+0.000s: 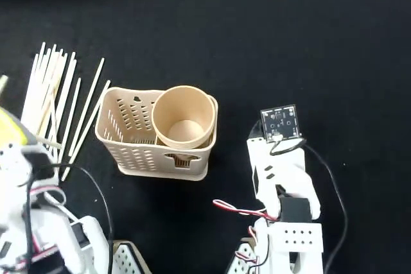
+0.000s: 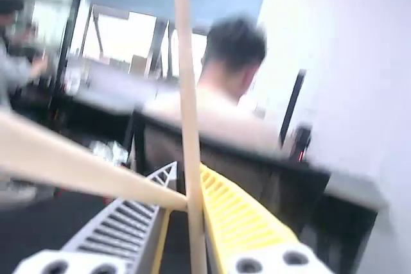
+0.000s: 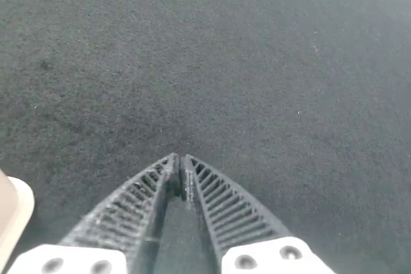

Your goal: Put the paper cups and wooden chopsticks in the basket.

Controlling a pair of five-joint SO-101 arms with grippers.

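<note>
Beige perforated plastic basket [image 1: 128, 123] holding tan paper cup [image 1: 183, 116], loose pale wooden chopsticks [image 1: 54, 94] beside it on black table [image 1: 308, 49]; left gripper [image 2: 187, 205] clamped on crossed chopsticks [image 2: 182, 62], right gripper [image 3: 179, 165] closed, empty.

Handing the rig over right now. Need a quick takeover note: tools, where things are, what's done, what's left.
Left tool: shut on two wooden chopsticks, held up off the table.
Right tool: shut, empty, over bare table.
Paper cup: upright in the basket, at its right end. It may be a nested stack; I cannot tell.
Chopstick pile: on the table, left of the basket.
Done: cup in.
Left: the held pair, then the pile.
</note>
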